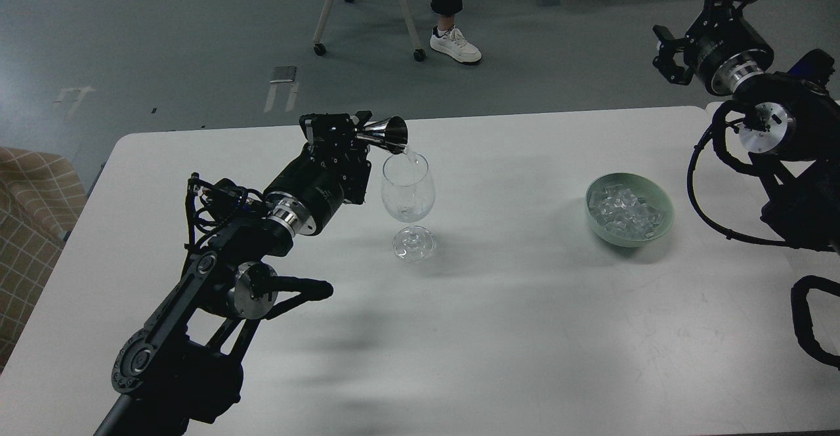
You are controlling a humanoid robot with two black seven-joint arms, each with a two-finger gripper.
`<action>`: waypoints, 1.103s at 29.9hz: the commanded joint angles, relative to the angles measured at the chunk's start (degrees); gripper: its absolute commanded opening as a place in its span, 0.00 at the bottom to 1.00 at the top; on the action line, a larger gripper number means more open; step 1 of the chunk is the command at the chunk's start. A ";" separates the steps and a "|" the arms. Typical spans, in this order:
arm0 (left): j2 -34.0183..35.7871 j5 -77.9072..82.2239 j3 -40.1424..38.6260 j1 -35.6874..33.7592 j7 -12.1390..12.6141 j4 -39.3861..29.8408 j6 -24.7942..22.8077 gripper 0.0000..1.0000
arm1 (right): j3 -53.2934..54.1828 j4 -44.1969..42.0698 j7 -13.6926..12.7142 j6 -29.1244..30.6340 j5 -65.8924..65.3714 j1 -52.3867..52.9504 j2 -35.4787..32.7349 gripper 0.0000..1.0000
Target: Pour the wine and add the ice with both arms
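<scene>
The left arm's fingers (351, 135) grip a metal jigger (386, 134) tipped on its side, and clear wine (411, 157) runs from its mouth into the wine glass (407, 190) just below. Tipping further or drifting sideways could send liquid onto the white surface (499, 305) or knock the rim. The right arm's fingers (666, 55) hang well above and beyond the green bowl (629, 232) of ice (623, 209) (open).

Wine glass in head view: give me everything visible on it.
The clear stemmed wine glass stands upright on the white table, left of the pale green bowl of ice cubes. Round bowl, short stem, circular foot. The left pincer holds a shiny metal jigger tipped over its rim; clear liquid runs in. Fill level unclear.
</scene>
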 commanded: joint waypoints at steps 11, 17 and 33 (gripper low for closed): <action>0.20 4.25 0.10 -0.93 -1.61 -0.10 0.01 0.00 | 0.00 -0.03 0.00 0.00 0.00 0.00 -0.02 1.00; 0.20 5.50 0.36 -1.28 -1.52 -0.10 -0.08 0.00 | 0.09 -0.03 0.00 0.00 0.00 0.00 -0.02 1.00; 3.71 6.81 0.80 -2.24 -1.70 -0.36 -1.74 0.00 | 0.09 -0.03 0.00 0.00 0.00 0.08 -0.02 1.00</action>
